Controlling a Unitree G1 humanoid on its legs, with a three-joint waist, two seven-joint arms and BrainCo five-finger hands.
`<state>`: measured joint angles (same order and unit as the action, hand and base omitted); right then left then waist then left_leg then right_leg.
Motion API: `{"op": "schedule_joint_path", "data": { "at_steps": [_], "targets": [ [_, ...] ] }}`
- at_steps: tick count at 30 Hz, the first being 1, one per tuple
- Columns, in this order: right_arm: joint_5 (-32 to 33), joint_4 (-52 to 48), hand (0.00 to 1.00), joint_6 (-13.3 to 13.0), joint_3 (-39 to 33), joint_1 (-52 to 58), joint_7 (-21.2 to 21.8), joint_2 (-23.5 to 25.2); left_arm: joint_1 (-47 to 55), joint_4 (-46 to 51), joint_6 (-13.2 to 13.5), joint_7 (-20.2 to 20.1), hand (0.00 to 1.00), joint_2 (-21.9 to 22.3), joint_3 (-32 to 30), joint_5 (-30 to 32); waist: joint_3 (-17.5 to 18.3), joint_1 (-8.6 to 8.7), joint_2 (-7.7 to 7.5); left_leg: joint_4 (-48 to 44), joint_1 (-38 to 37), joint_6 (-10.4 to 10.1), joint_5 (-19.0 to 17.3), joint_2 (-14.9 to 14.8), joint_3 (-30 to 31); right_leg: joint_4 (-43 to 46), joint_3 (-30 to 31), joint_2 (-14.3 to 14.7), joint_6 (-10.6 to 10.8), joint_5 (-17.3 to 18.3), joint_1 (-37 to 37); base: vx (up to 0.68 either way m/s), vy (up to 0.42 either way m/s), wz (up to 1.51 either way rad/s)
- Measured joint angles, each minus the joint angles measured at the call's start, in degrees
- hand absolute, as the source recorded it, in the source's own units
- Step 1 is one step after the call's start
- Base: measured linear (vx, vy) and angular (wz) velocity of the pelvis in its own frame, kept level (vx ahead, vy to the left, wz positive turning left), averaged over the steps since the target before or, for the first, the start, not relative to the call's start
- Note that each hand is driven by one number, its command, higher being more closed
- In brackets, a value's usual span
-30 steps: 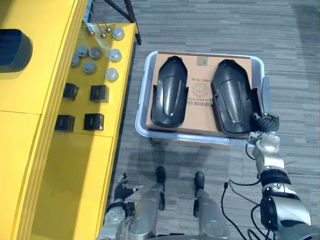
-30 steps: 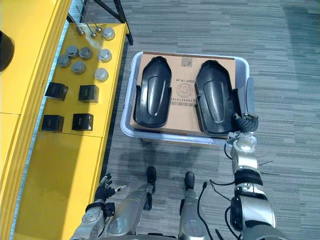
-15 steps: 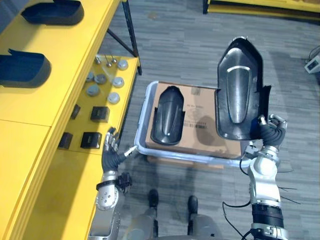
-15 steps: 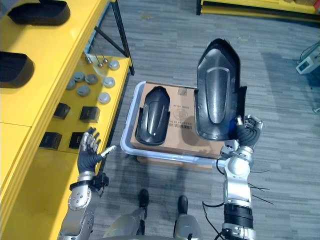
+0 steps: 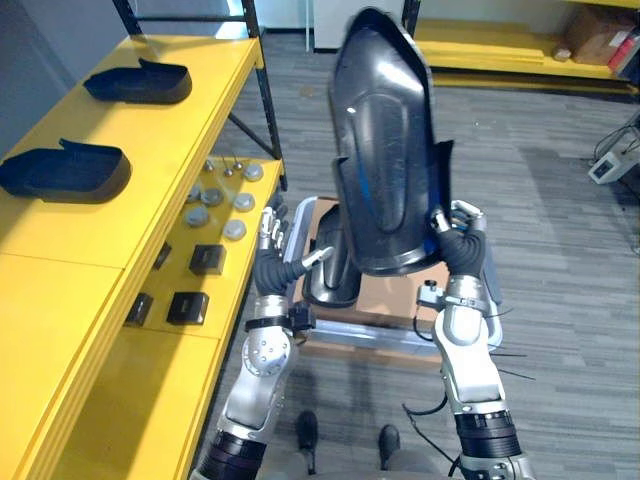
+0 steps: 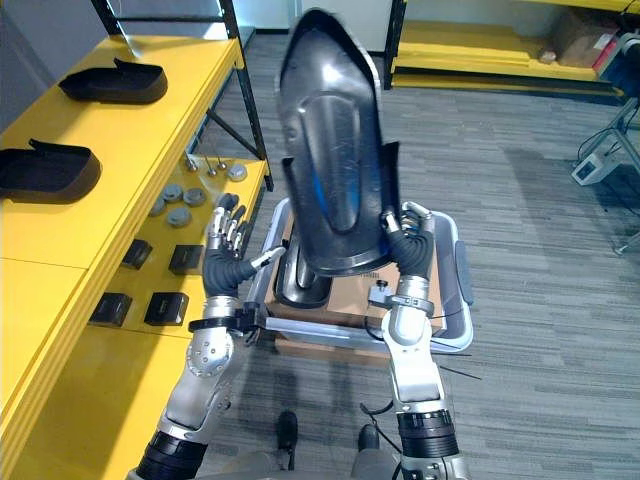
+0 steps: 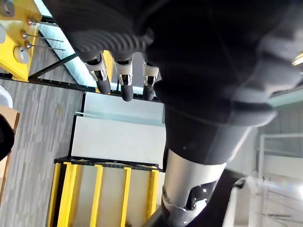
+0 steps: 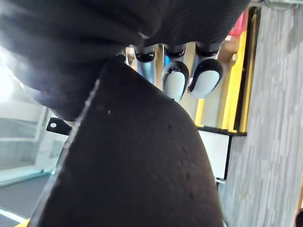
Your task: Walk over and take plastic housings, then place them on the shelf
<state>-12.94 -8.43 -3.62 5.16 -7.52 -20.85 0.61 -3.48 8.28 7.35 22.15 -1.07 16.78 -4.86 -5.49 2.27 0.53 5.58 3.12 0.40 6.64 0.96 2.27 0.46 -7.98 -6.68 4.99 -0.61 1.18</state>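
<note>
Close by, the right robot hand [image 5: 458,240] clenches the lower edge of a glossy black plastic housing [image 5: 385,150], a long domed shell held upright over the grey bin [image 5: 360,340], while the left robot hand [image 5: 272,258] hangs beside it, fingers straight, empty. The shell hides part of a second housing [image 5: 328,278] in the bin; farther off, two more housings [image 5: 65,172] lie on the yellow shelf [image 5: 160,145].

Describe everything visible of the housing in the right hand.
The held housing is a long, glossy black plastic shell, tapering to a rounded tip on top, with a raised centre panel and notched side flanges. It stands nearly upright above the tote, right hand curled round its lower right edge. The open left hand is near its lower left; contact unclear.
</note>
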Motion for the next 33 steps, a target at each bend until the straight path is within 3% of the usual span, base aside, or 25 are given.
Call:
{"op": "schedule_joint_path", "data": {
  "at_steps": [7, 16, 33],
  "targets": [
    [1.8, 0.5, 1.00, -0.3, 7.7, 2.6, 4.7, -1.1, -3.2, -3.9, -2.6, 0.3, 0.00, -0.2, 4.1, -1.7, 1.2, 0.15, -0.09, 0.3, -0.4, 0.0, 0.0, 0.0, -0.6, 0.0, 0.5, 0.0, 0.0, 0.0, 0.0, -0.01, -0.005, -0.05],
    [1.1, 5.4, 1.00, -0.4, 8.5, 3.2, 4.8, -2.2, -3.2, -5.6, -3.2, -0.3, 0.00, -1.3, 3.9, -1.8, 3.4, 0.09, -0.26, 0.3, -0.8, 0.1, 0.1, 0.0, -0.6, 0.2, 0.4, 0.0, 0.0, 0.0, 0.0, 0.00, 0.000, 0.00],
    [-5.0, 4.7, 1.00, 0.3, -7.1, 3.3, 0.7, -3.7, 4.6, -0.9, -3.1, -3.5, 0.00, -1.5, -3.8, -3.9, 4.1, -0.01, -0.88, 0.4, -0.9, -0.3, 0.0, 0.0, 0.3, 0.0, 0.1, 0.0, -0.3, 0.2, -1.0, -0.01, 0.000, 0.02]
  ]
}}
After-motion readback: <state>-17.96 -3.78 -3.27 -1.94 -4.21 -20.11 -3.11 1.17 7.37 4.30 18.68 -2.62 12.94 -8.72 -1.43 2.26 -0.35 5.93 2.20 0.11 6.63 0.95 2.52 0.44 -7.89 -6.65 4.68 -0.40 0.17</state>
